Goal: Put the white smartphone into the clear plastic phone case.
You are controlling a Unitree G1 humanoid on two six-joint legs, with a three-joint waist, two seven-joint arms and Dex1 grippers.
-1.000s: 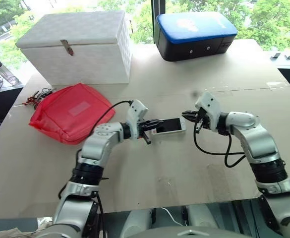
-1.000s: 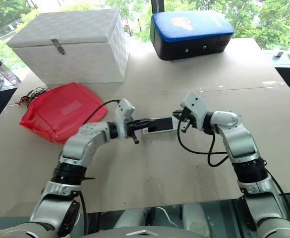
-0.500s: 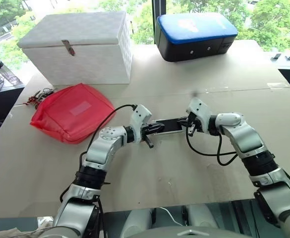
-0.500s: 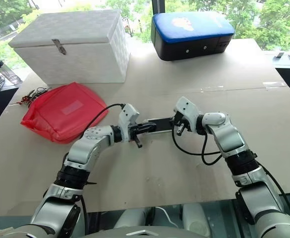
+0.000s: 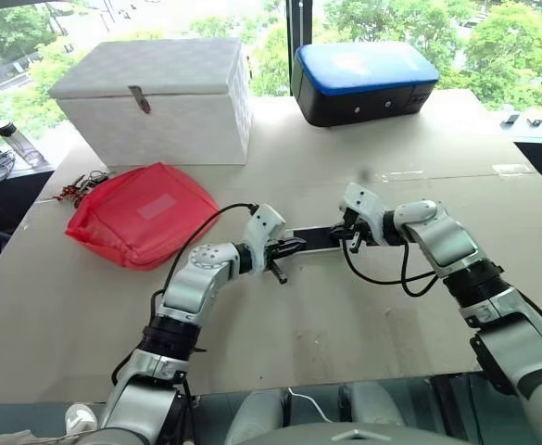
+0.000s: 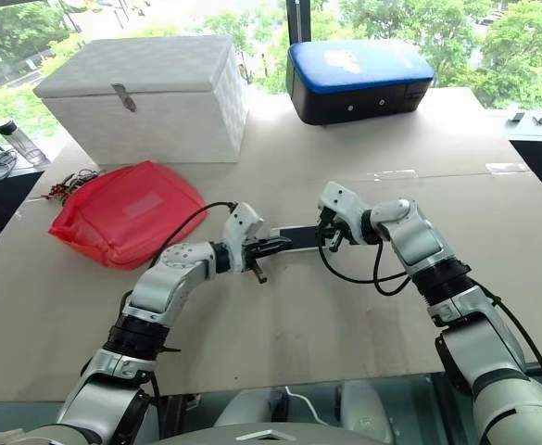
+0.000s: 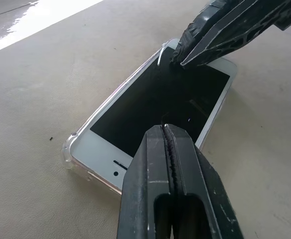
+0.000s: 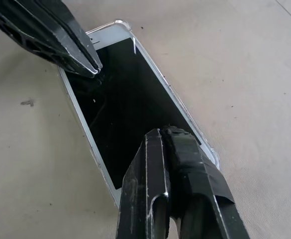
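The white smartphone [image 7: 155, 99] lies flat on the table, black screen up, between my two hands. The rim of the clear plastic phone case [image 7: 68, 149] shows around its corners and long edge, also at a corner [image 8: 116, 23]. My left gripper [image 7: 165, 128] is shut, and its tip rests on the screen near one end. At the other end my right gripper [image 8: 162, 132] is shut too, tip down on the screen. From the head, the phone [image 5: 315, 237] sits between the left gripper [image 5: 292, 244] and the right gripper [image 5: 346, 232].
A red bag [image 5: 139, 213] lies to the left with a small tangle of keys and cord [image 5: 78, 185] beside it. Behind stand a white latched box [image 5: 155, 97] and a blue-topped black case [image 5: 368, 79]. A bottle [image 5: 13, 139] stands beyond the table's left edge.
My right gripper came down and leftward onto the phone's end, which it stood apart from before. The left hand sank a little toward the phone. The camera has shifted.
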